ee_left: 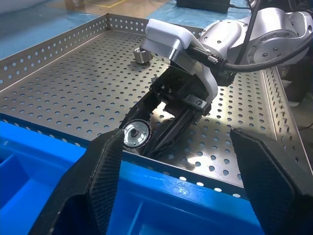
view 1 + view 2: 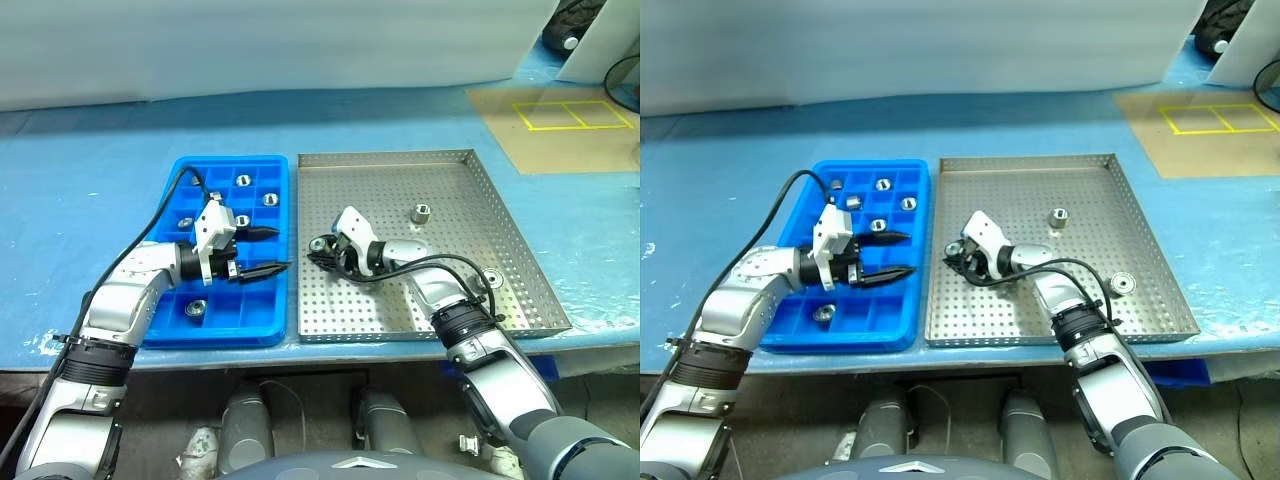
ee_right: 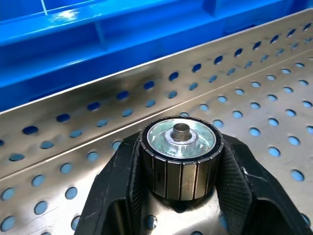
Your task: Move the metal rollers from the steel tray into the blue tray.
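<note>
The steel tray (image 2: 500, 250) lies right of the blue tray (image 2: 230, 160). My right gripper (image 2: 318, 248) is low over the steel tray's left side, shut on one metal roller (image 3: 181, 152), a ribbed cylinder with a shiny top, close to the tray's left wall. Two more metal rollers (image 2: 421, 212) (image 2: 491, 279) lie loose on the perforated floor. Several rollers (image 2: 243, 181) sit in the blue tray's compartments. Over the blue tray's right half my left gripper (image 2: 278, 249) hangs open, pointing toward the steel tray, with nothing between its fingers (image 1: 98, 171).
Both trays rest on a blue table covering. A tan mat with yellow lines (image 2: 565, 115) lies at the back right. The table's front edge runs just below the trays.
</note>
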Controlling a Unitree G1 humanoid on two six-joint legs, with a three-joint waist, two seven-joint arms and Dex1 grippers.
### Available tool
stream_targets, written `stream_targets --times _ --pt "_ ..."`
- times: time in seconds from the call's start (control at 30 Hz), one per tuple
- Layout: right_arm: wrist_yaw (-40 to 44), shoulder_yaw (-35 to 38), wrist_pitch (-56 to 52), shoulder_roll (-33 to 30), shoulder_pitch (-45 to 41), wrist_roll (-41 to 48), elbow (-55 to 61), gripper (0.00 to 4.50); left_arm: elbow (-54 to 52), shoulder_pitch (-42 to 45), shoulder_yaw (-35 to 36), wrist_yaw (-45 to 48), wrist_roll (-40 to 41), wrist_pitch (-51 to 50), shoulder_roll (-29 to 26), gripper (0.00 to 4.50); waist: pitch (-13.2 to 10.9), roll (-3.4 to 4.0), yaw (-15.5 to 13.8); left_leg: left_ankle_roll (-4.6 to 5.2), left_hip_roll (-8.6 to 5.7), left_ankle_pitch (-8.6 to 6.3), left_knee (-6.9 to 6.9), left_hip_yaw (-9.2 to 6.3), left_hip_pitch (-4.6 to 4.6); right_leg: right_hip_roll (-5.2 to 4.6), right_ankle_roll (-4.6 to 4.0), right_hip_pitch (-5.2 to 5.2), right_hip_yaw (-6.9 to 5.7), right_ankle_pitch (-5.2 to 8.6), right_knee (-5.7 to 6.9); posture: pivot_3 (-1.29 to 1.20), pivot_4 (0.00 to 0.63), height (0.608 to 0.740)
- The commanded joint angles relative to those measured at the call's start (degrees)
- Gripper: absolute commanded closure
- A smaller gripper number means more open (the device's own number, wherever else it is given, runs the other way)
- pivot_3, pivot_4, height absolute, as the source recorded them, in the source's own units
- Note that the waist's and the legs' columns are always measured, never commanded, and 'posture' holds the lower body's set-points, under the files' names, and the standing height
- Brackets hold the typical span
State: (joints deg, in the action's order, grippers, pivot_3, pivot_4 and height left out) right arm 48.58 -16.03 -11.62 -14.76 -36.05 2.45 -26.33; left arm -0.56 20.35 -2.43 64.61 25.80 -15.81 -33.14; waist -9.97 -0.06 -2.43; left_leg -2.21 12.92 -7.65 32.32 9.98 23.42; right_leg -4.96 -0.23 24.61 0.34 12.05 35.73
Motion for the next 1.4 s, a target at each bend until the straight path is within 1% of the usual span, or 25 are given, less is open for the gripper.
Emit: stream_targets --times 0.03,0.13,0.33,0.5,0.6,0.73,0.87,1.0,1.13,1.27,1.4 --pt "-0.7 1.1 1.4 -0.6 -1.2 -0.6 1.1 2.83 -2.7 -0.4 2.1 0.4 1.2 -0.1 -1.4 0.82 0.0 0.00 0.0 0.00 0.00 0.00 0.00 0.00 0.00 0.00 0.00 0.00 0.00 0.00 0.00 -0.11 0.150 0.740" --pt "-0.7 1.6 0.7 -1.1 -1.4 -0.3 2.4 2.83 -3.1 -0.7 2.8 0.7 1.6 -0.4 -2.3 0.82 0.0 0.00 0.0 0.00 0.00 0.00 -0.02 0.00 0.01 0.00 0.00 0.00 -0.01 0.00 -0.03 -0.10 0.150 0.740" --pt "2.6 2.7 0.0 -3.7 -3.7 1.6 8.2 2.83 -2.4 -0.3 6.5 0.1 2.2 -0.5 -5.2 0.82 0.0 0.01 -0.1 0.00 0.00 0.00 -0.03 0.00 0.02 0.01 0.00 0.03 -0.01 0.00 -0.02 -0.09 0.150 0.740" --pt "5.0 2.9 -1.4 -2.4 -6.8 3.8 11.8 2.83 -2.1 -1.2 9.5 -0.3 2.2 -0.6 -7.4 0.82 0.0 0.00 0.1 -0.02 0.03 0.01 -0.10 0.00 -0.03 0.06 0.00 0.06 0.02 0.01 -0.01 -0.06 0.150 0.740" --pt "6.0 1.7 -1.7 0.1 -8.8 4.4 12.3 2.83 -2.8 -2.4 11.5 -0.7 2.5 -1.1 -8.9 0.82 0.0 0.00 0.0 -0.02 0.05 0.01 -0.13 0.00 -0.02 0.08 -0.06 0.06 -0.02 0.04 -0.04 -0.05 0.150 0.740" --pt "7.3 -1.2 -0.3 5.1 -10.5 3.5 8.7 2.83 -5.5 -5.6 14.5 -2.4 2.8 -1.8 -10.7 0.82 0.0 -0.01 -0.1 -0.02 0.07 0.01 -0.14 0.00 0.13 0.08 -0.06 0.23 -0.05 0.04 -0.04 0.01 0.150 0.740" --pt "7.8 -1.8 0.9 8.6 -12.2 3.4 3.9 2.83 -9.5 -9.3 17.4 -4.5 3.9 -3.5 -11.5 0.82 0.0 -0.03 -0.6 -0.02 0.08 0.01 -0.16 -0.01 0.15 0.06 -0.09 0.24 -0.09 0.06 -0.03 0.08 0.150 0.740" --pt "9.3 -2.9 2.3 10.9 -13.1 3.1 0.5 2.83 -14.8 -14.5 20.2 -6.7 5.3 -5.5 -11.6 0.82 -0.1 -0.08 -1.7 -0.03 0.08 0.00 -0.17 -0.02 0.17 0.04 -0.09 0.24 -0.11 0.06 -0.04 0.14 0.150 0.740" --pt "10.2 -4.3 5.3 13.7 -14.4 1.4 -6.5 2.83 -21.4 -21.2 23.4 -9.8 7.0 -7.8 -10.8 0.82 -0.1 -0.11 -2.1 -0.03 0.11 0.00 -0.22 -0.05 0.17 0.06 -0.12 0.27 -0.11 0.08 -0.03 0.22 0.150 0.740" --pt "11.9 -4.5 6.0 15.0 -15.2 1.0 -9.6 2.83 -24.5 -24.5 24.9 -11.7 8.0 -8.7 -10.7 0.82 -0.1 -0.10 -3.4 -0.05 0.17 0.00 -0.32 -0.07 0.23 0.06 -0.16 0.34 -0.11 0.11 -0.01 0.26 0.150 0.740" --pt "13.3 -5.3 6.5 16.9 -15.5 0.4 -12.5 2.83 -25.9 -26.7 26.5 -12.3 8.6 -9.2 -11.1 0.82 -0.1 -0.11 -3.8 -0.06 0.19 0.01 -0.39 -0.09 0.22 0.05 -0.16 0.32 -0.11 0.11 -0.01 0.28 0.150 0.740"
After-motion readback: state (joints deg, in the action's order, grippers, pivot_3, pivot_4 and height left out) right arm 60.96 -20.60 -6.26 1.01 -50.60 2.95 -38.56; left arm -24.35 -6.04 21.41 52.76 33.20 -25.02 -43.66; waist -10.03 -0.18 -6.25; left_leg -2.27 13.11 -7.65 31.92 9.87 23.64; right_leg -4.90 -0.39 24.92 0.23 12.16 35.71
